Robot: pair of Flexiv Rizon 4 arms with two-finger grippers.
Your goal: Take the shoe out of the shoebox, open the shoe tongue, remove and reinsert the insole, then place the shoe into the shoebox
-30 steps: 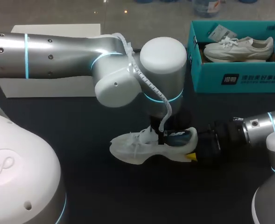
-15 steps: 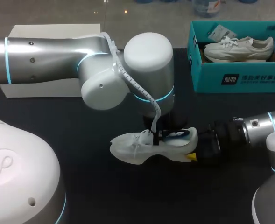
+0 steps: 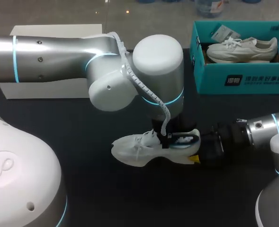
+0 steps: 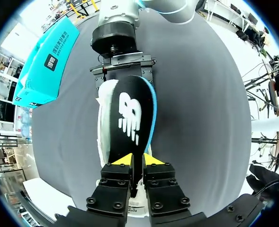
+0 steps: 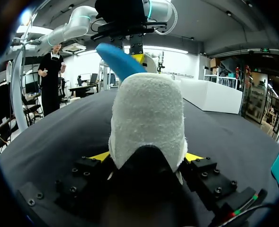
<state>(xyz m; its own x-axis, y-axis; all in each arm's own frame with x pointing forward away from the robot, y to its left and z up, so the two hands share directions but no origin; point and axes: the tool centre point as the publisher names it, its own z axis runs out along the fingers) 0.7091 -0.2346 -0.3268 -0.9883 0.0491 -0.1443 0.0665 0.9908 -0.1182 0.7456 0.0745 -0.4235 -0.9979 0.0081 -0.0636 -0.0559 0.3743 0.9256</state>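
- A white mesh trainer (image 3: 137,151) lies on the black table (image 3: 73,137), well apart from the teal cardboard shoebox (image 3: 253,80).
- The right gripper (image 5: 146,158) clamps the trainer's heel from both sides.
- The left gripper (image 4: 138,163), nearly closed, pinches the black, blue-edged foam insole (image 4: 130,113).
- Advice: hold the heel steady and slide the insole lengthwise, without twisting.

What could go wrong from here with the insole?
1. The left fingers pinch only the insole's middle, so it may slip or buckle.
2. The right fingers grip the shoe by the heel alone, so a tug on the insole could twist it loose.
3. The left arm's cable hangs by the laces and might snag.
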